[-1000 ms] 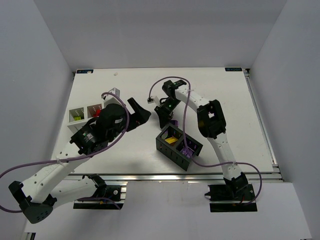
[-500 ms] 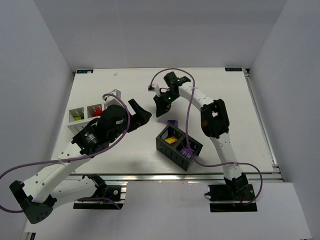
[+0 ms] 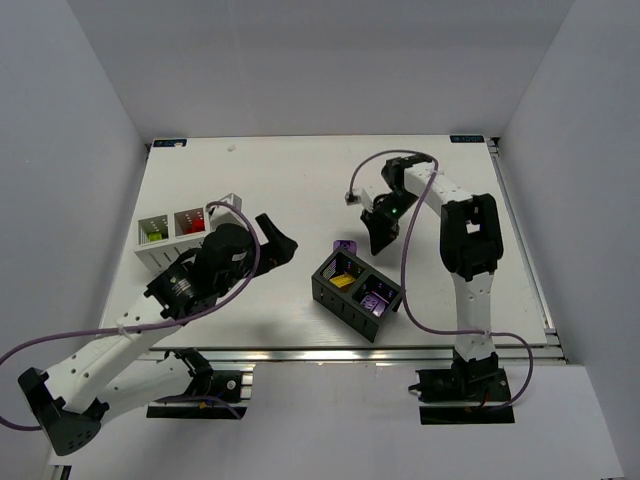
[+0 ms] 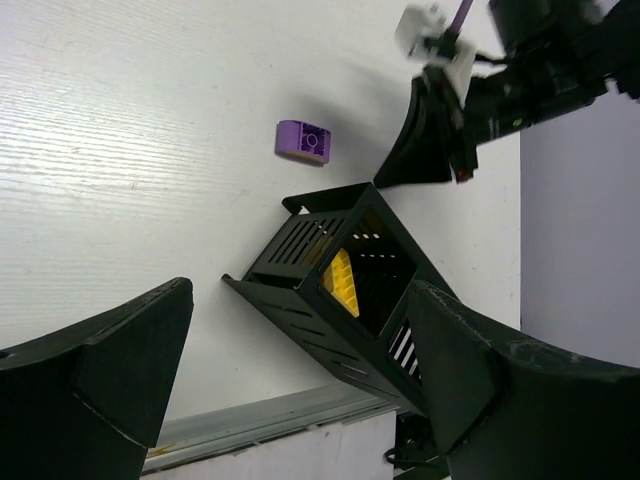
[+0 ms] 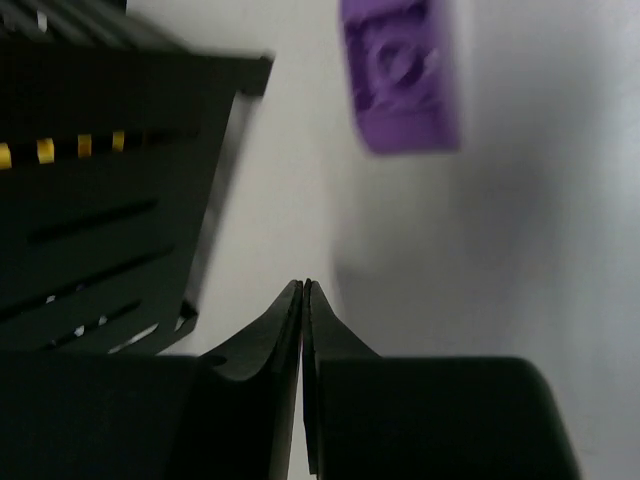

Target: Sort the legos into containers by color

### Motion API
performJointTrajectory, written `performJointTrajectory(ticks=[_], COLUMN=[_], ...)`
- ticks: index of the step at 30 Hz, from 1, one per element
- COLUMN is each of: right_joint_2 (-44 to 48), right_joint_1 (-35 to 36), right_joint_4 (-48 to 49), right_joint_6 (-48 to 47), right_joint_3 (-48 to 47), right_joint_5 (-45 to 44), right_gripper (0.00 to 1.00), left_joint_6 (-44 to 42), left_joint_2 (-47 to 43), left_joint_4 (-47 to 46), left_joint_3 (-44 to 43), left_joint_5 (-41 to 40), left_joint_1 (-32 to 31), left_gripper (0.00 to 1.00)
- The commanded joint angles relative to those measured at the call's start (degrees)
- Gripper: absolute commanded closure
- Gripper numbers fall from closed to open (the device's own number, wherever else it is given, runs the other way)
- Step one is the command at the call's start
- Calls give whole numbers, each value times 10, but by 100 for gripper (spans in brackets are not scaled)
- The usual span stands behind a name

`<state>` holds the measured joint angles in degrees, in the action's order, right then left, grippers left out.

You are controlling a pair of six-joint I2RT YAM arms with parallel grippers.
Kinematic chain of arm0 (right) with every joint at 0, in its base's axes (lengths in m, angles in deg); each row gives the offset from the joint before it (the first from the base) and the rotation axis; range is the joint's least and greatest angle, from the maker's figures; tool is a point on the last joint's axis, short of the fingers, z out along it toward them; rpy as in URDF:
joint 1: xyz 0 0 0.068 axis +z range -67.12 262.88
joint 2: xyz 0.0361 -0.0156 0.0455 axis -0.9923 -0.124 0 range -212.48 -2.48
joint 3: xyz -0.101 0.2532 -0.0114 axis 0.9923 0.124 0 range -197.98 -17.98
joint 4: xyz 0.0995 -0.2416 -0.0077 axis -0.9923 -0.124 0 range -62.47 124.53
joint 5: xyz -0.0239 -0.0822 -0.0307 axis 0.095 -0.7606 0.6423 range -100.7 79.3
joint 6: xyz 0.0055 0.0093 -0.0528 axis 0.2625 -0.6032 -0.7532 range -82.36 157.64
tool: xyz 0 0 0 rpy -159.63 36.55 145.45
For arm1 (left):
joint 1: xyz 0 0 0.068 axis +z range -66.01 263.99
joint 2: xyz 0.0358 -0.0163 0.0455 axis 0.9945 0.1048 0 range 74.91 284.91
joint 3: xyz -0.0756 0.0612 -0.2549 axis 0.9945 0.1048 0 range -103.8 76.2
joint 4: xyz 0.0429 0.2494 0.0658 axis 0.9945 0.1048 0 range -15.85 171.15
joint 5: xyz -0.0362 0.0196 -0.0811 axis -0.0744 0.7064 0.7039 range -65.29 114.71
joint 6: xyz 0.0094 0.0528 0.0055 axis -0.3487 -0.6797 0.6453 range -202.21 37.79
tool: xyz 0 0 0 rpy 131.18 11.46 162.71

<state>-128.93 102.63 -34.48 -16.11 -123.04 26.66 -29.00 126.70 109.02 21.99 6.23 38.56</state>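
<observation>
Right gripper (image 5: pixel 302 292) pressed together, pinching nothing, tips over bare counter (image 3: pixel 280 180). Purple lego (image 5: pixel 400 75) lies loose just off the black box's (image 3: pixel 340 308) far corner, clear of the tips. Looks like a missed drop; that box's near cell takes purple. Left gripper (image 3: pixel 278 238) spread wide, empty, parked between the boxes.

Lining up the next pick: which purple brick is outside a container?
The small purple studded plastic brick lying on the table beside the black slotted two-compartment box's far corner; the other purple brick sits inside that box.
</observation>
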Motion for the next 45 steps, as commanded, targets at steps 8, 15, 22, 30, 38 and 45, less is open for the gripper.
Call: performJointTrajectory(ticks=[8,15,22,30,38,45], right_joint_2=[-60,-123,-132,-158,-160,-156], right_joint_1=[6,9,21,44,50,60], right_joint_4=[-47,-19,21,117,210,234], right_joint_6=[0,52,81,170,240,244], right_joint_3=[-31,-93,-103,-161,-187,-207], right_joint_5=[6,26,50,78,92,119], right_gripper=[96,96,95,91,87,79], left_joint_6=[-2,-6,0,7,19,27], left_joint_2=[-47,-22,-23,-12,-9,-2], left_joint_4=[-2,10,9,21,25,20], left_joint_3=[17,-14,-17,-34,-37,-37], left_joint_5=[-13,-12,-21,-23,-25,-26], left_joint_1=[3,3,3,3,3,3], left_gripper=[2,2,2,2,2,2])
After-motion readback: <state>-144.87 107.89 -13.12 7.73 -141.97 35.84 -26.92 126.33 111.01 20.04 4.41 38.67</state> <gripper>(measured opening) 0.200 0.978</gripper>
